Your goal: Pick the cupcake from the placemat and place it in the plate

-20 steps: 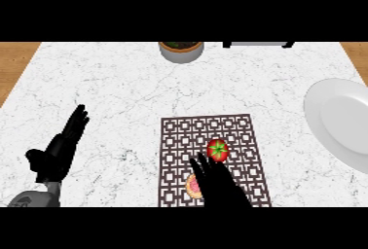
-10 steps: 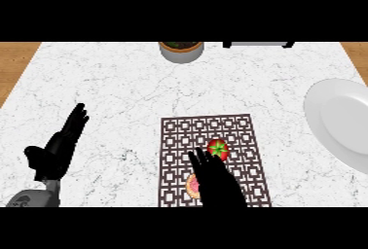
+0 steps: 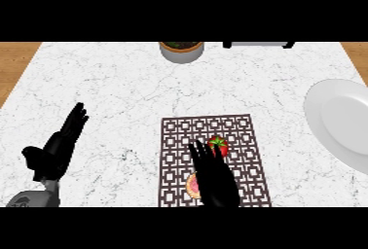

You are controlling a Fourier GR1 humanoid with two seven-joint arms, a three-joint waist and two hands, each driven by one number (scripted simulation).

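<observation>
Right hand [image 3: 215, 177] flat, left hand [image 3: 59, 148] resting (open).

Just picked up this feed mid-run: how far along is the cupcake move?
Nothing is delivered: the plate at the counter's right edge holds nothing. In hand: the right hand, fingers straight, reaches over the placemat towards the pink-topped cupcake, with no grasp yet. The left hand rests open at the left. Left: grasp, lift, carry right, set it on the plate.

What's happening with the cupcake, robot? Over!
Right hand open over the cupcake, not gripping. Left hand open, resting at left. Cupcake on the placemat; plate waits at right. Nothing between them.
</observation>
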